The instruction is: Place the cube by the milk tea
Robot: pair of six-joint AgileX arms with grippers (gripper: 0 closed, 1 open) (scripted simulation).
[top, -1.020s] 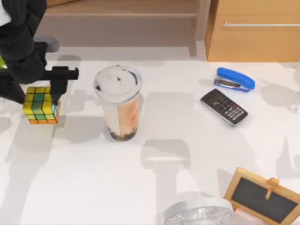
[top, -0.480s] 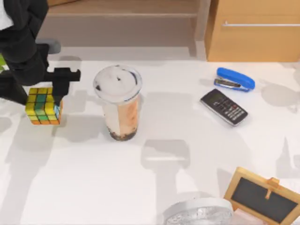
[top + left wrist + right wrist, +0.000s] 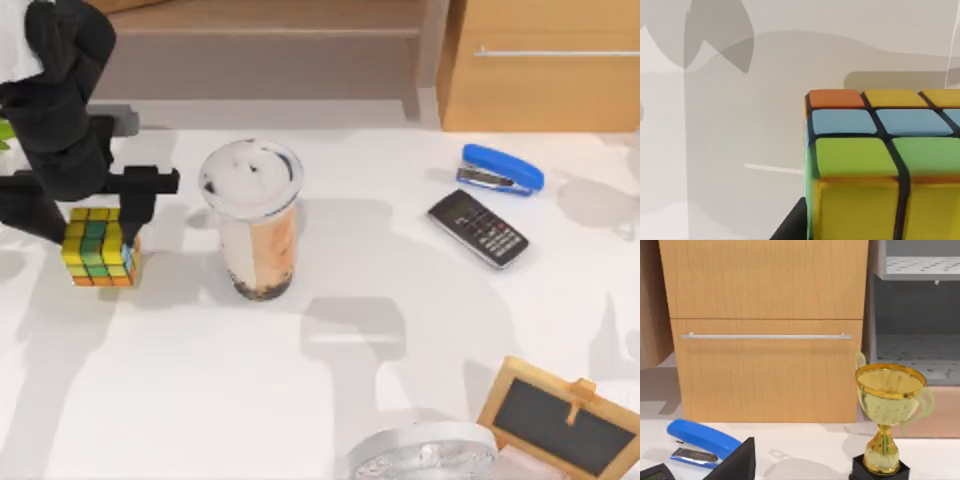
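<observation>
The cube (image 3: 100, 255), with yellow, green, orange and blue squares, hangs at the table's left side with my left gripper (image 3: 92, 212) shut on it from above. The milk tea (image 3: 255, 225), a tall clear cup with a white foamy top and dark pearls at its bottom, stands upright to the cube's right, a clear gap between them. In the left wrist view the cube (image 3: 880, 165) is very close, over the white table. A dark part of my right gripper (image 3: 735, 465) shows in the right wrist view, which faces a wooden cabinet.
A blue stapler (image 3: 500, 170) and a dark phone (image 3: 478, 228) lie at the back right. A small chalkboard (image 3: 560, 415) and a round white object (image 3: 425, 452) sit at the front edge. A gold trophy (image 3: 887, 410) stands on the table before the cabinet.
My left gripper has carried the cube a little to the right and toward the front, closer to the milk tea. Nothing else has moved.
</observation>
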